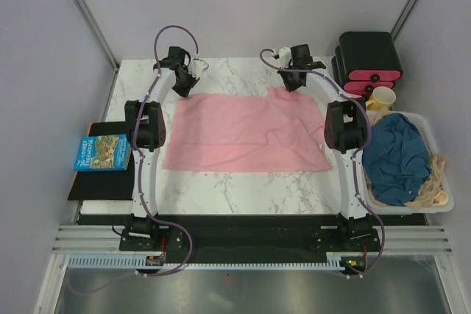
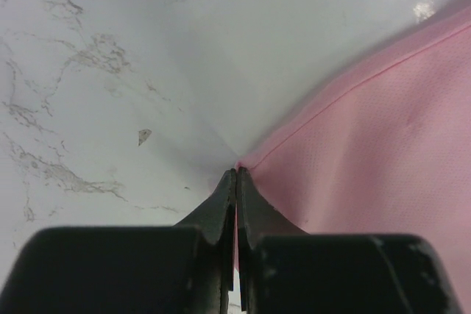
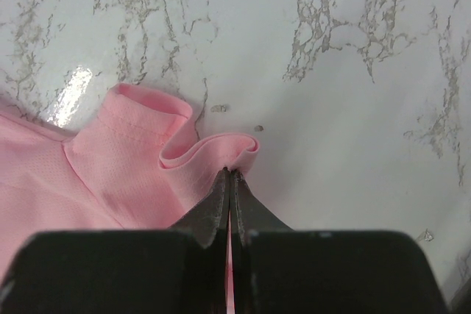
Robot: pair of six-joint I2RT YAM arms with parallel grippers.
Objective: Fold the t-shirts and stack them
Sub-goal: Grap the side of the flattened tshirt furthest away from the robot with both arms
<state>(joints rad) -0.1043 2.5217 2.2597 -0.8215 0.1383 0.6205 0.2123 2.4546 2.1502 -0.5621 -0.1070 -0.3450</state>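
My left gripper (image 2: pixel 236 172) has its jaws pressed together on the far left corner of the light pink cotton t-shirt (image 1: pixel 246 134), with the hem nipped right at the tips. My right gripper (image 3: pixel 229 172) is pinching a curled fold of the same shirt at its far right corner. The shirt lies spread mostly flat on the white marble-patterned table (image 1: pixel 235 193) between the two arms. Off the table's right edge, the dark teal-blue cotton t-shirt (image 1: pixel 397 156) sits crumpled in a white plastic basket (image 1: pixel 436 134). Beyond that stand a yellow cup (image 1: pixel 381 98) and black plastic boxes with pink fronts (image 1: pixel 368 60).
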